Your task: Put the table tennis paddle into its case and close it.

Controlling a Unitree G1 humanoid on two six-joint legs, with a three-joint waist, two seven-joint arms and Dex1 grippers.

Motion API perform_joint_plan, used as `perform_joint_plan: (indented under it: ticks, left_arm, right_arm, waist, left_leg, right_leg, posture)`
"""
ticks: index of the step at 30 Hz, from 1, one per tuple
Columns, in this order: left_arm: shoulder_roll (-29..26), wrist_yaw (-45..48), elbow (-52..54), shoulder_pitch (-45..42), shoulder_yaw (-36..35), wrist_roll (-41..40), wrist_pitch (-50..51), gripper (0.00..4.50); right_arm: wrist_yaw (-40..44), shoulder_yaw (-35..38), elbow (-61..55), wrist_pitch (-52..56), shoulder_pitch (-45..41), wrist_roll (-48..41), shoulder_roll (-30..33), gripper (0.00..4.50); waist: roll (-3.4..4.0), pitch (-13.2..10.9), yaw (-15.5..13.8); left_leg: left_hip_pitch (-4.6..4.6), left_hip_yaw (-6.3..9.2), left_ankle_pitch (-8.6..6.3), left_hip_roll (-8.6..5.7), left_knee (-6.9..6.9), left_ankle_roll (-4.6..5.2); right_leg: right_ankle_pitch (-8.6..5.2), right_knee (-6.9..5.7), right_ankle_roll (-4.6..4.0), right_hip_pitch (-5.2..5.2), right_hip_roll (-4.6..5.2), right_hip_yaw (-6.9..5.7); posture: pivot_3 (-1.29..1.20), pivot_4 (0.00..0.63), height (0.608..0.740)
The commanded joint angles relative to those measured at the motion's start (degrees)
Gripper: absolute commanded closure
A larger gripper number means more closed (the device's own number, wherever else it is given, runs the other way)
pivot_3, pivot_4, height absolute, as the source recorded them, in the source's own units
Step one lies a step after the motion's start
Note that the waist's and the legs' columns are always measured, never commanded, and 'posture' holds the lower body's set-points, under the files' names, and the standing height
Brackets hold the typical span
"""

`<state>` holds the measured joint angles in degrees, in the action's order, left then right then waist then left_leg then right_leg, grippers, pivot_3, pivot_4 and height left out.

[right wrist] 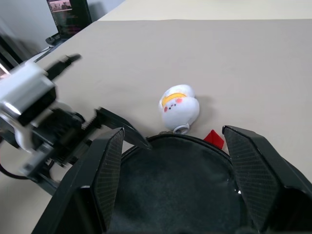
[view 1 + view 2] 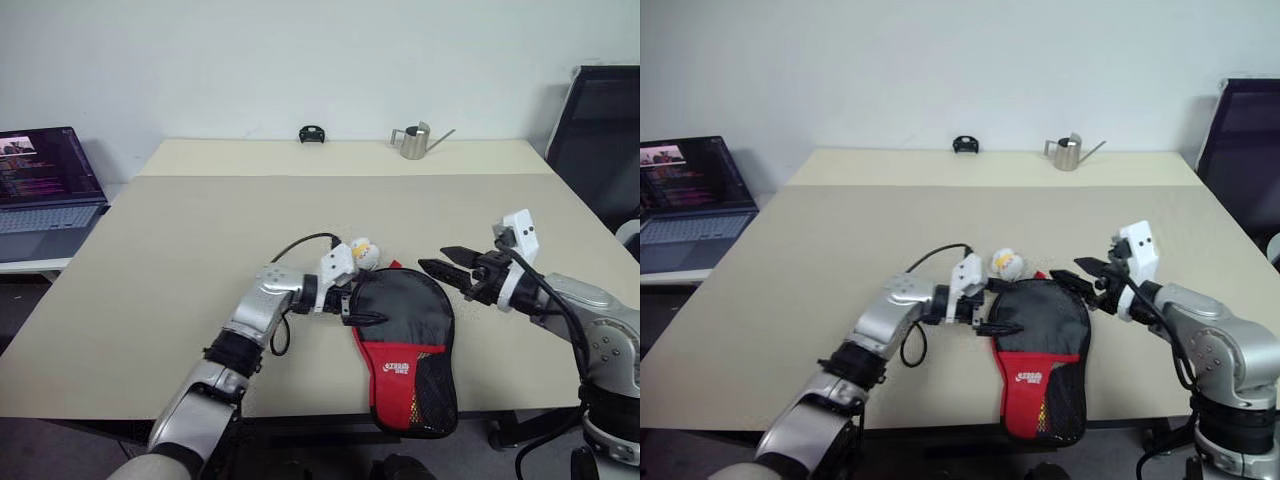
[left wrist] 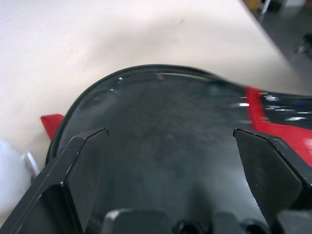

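Case (image 2: pixel 405 345) lies flat at the near edge of our worktop (image 2: pixel 200 230), red end nearest us. Our left gripper (image 2: pixel 362 305) spreads wide over its left rim; our right gripper (image 2: pixel 447 267), fingers apart and holding nothing, hovers above its far right edge.

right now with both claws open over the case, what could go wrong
1. The case hangs over the table's near edge; a push from the left claw at its rim could slide it off.
2. The small white charm lies right beside the case's top rim, so a claw closing there may pinch it instead of the fabric.
3. The right claw hovers close to the left one; they could collide over the case.
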<state>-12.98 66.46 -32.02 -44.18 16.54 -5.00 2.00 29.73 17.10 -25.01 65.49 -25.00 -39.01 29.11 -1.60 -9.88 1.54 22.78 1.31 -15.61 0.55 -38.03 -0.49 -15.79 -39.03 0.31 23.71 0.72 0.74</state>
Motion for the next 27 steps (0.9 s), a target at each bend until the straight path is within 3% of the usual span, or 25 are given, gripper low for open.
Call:
perform_joint_plan:
  ticks: [1,12,16,24,27]
  left_arm:
    - [1.8,-0.6,-3.6,-1.6,1.1,1.8,-4.5,0.00]
    - [2.7,1.4,-6.8,0.5,1.5,2.5,-7.2,0.00]
    - [2.8,0.9,-6.7,0.8,1.4,2.6,-7.2,0.00]
    - [3.0,-0.3,-6.5,1.2,1.2,2.9,-7.3,0.00]
    - [3.1,-1.2,-5.9,1.7,1.3,3.3,-7.6,0.00]
  right_arm:
    - [-0.9,1.6,-1.6,-1.2,-0.4,-1.6,0.7,0.99]
    - [-1.8,-0.7,4.9,-2.0,-6.8,-1.8,1.7,0.99]
    - [-1.3,-5.4,11.4,-4.0,-11.9,0.8,0.6,0.03]
    - [0.3,-16.0,25.9,-12.4,-20.5,8.8,-4.7,0.03]
    - [0.9,-21.7,38.6,-21.2,-25.2,15.7,-9.3,0.03]
  waist:
    - [0.00,0.0,0.0]
    - [0.02,0.0,0.0]
    - [0.02,0.0,0.1]
    - [0.05,0.0,0.1]
    - [0.06,0.0,0.2]
  left_leg:
    - [0.00,0.01,0.00,0.01,0.00,0.00]
    - [-0.08,-0.01,0.00,0.00,-0.02,0.00]
    - [-0.28,0.01,0.00,0.02,0.00,0.00]
    - [-0.33,0.00,0.00,0.04,0.00,0.00]
    - [-0.33,-0.03,0.00,0.02,-0.02,0.00]
  right_leg:
    - [0.00,0.00,0.00,0.00,-0.01,-0.01]
    - [0.00,-0.03,0.00,-0.05,-0.04,0.02]
    - [0.00,-0.03,0.00,-0.23,-0.06,-0.01]
    - [0.00,-0.02,0.00,-0.28,-0.08,0.00]
    - [0.01,-0.02,0.00,-0.28,-0.05,0.03]
  posture:
    - [0.00,0.150,0.740]
    - [0.00,0.150,0.740]
    - [0.00,0.150,0.740]
    - [0.00,0.150,0.740]
    - [0.00,0.150,0.740]
